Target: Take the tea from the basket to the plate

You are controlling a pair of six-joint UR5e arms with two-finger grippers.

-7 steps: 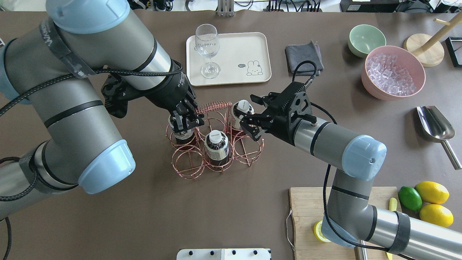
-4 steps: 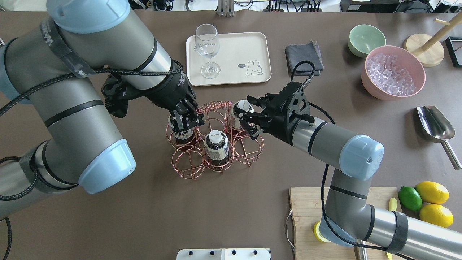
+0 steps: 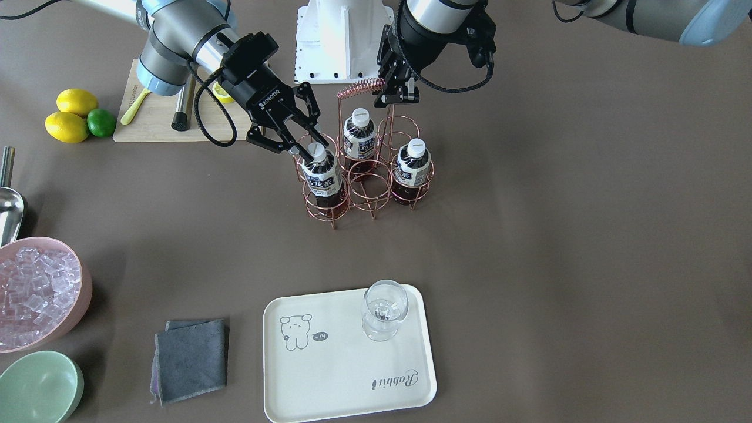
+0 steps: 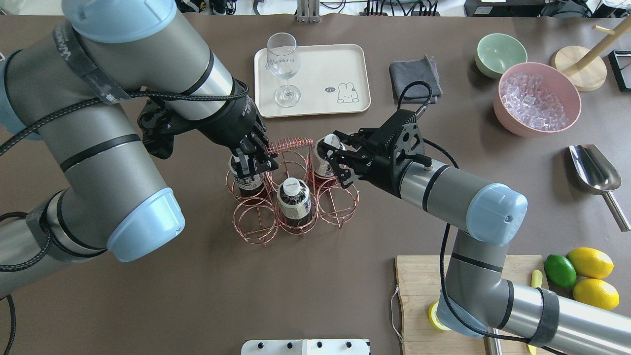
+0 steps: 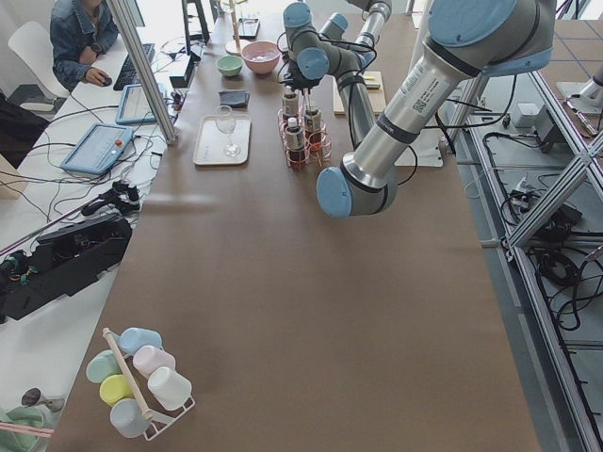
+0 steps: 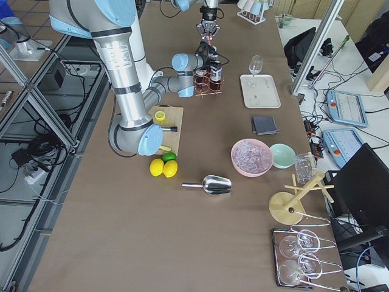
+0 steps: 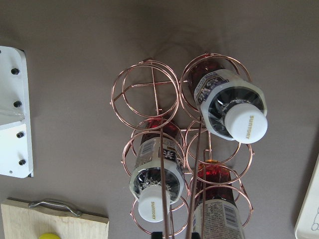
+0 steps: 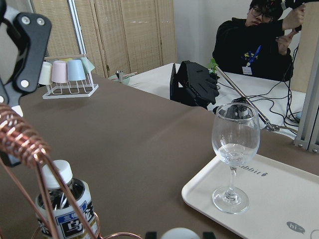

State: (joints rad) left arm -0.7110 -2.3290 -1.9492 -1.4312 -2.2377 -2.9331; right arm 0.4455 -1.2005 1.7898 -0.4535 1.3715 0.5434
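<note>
The copper wire basket (image 4: pixel 296 197) holds three tea bottles in the middle of the table. My left gripper (image 4: pixel 256 157) is shut on the end of its coiled handle (image 3: pixel 359 89), and the handle wires run up into the left wrist view (image 7: pixel 197 189). My right gripper (image 4: pixel 340 159) is closed on the white cap of the tea bottle (image 3: pixel 321 173) in the back right ring. That cap shows low in the right wrist view (image 8: pixel 179 233). The cream plate (image 4: pixel 340 64) lies beyond the basket and carries a wine glass (image 4: pixel 285 69).
A grey cloth (image 4: pixel 414 74), a green bowl (image 4: pixel 500 54) and a pink bowl of ice (image 4: pixel 537 98) stand at the back right. A metal scoop (image 4: pixel 596 170), a cutting board (image 4: pixel 424 296) and lemons with a lime (image 4: pixel 589 264) lie on the right.
My right gripper has closed on the cap of the back right bottle. The left gripper stays on the handle, and the basket has shifted slightly.
</note>
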